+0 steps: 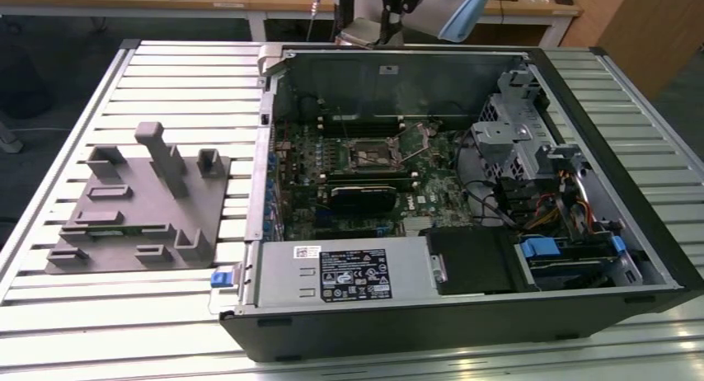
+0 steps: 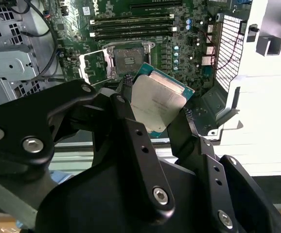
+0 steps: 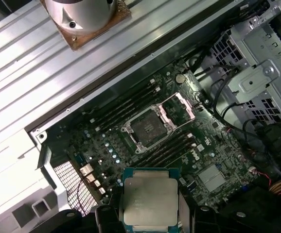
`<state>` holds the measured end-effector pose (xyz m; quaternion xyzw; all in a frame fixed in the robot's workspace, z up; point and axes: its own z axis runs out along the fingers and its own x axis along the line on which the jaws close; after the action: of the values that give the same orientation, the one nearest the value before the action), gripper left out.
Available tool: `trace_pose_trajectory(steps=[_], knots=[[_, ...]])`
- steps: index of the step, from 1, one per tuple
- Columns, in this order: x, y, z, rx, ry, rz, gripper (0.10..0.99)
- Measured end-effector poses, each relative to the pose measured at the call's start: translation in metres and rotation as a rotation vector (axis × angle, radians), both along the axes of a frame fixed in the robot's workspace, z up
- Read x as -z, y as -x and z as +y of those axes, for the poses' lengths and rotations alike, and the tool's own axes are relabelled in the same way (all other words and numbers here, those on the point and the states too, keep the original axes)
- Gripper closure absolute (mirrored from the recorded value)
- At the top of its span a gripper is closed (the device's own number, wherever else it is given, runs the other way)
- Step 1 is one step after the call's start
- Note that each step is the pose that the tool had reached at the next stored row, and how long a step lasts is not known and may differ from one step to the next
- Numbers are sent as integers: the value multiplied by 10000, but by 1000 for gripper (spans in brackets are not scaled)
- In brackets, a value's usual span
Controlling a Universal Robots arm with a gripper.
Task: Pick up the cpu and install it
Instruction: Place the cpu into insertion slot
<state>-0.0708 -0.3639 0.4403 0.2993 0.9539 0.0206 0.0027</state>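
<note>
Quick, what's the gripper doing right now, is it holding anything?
Gripper: shut on the cpu, which is held clear of the motherboard and not yet in the socket.

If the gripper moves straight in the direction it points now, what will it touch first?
Probably the green motherboard near the open black square socket; depth is unclear. The black gripper is shut on the silver-topped square cpu.
</note>
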Motion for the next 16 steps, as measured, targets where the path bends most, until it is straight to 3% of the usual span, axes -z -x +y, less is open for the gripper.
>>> trace_pose_trajectory(steps=[16], knots=[[5, 0, 0, 902, -1, -1, 549]])
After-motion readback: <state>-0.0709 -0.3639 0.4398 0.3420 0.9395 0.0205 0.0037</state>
